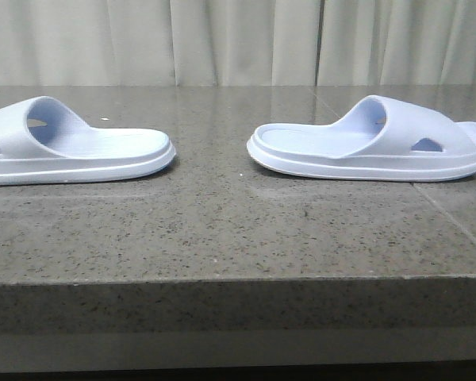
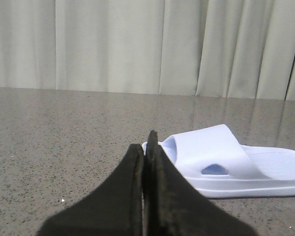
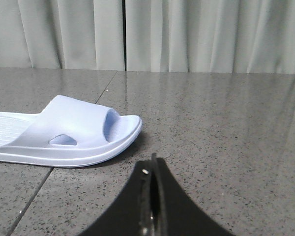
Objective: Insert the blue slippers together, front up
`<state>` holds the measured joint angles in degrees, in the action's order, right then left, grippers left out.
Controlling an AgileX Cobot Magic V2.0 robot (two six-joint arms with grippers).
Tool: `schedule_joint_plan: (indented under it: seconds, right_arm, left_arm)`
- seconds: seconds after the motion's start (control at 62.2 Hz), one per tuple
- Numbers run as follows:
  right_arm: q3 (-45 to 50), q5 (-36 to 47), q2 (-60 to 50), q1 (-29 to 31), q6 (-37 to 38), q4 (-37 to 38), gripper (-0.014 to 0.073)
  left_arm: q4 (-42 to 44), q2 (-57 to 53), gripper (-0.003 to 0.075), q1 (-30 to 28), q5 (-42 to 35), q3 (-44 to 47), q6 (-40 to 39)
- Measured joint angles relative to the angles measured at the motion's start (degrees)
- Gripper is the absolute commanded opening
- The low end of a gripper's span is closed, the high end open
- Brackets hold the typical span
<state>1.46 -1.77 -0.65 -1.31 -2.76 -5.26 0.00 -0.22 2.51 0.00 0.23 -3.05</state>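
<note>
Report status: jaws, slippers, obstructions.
Left gripper and right gripper: jaws shut, empty. Left slipper and right slipper flat on the table, heels facing, apart. Nothing between them.

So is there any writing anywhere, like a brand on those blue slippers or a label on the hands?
None can be read in any view.
Left slipper: no brand, size mark or logo visible on strap, footbed or sole edge.
Right slipper: the same, plain.
Left hand and right hand: plain black fingers, no label.
Table and curtain: no signs or numbers.
</note>
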Motion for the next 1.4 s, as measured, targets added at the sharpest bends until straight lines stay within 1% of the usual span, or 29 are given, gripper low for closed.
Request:
schedule_joint_plan:
  seconds: [0.932, 1.077, 1.205, 1.398]
  right_arm:
    - [0.0, 0.0, 0.0, 0.0, 0.0, 0.0, -0.0068]
    - [0.0, 1.1, 0.0, 0.0, 0.1, 0.0, -0.0068]
    - [-4.2, -3.0, 0.0, 0.0, 0.1, 0.0, -0.0068]
    - [-17.1, -11.2, 1.8, 0.0, 0.1, 0.2, -0.0068]
  left_arm:
    - [0.0, 0.0, -0.0020, 0.0, 0.0, 0.0, 0.0]
    - [-0.4, 0.0, -0.0020, 0.0, -3.1, -0.4, 0.0]
    - [-0.6, 0.0, -0.0020, 0.0, -1.0, -4.8, 0.0]
    - [-0.6, 1.0, -0.0020, 0.0, 5.8, -17.8, 0.0]
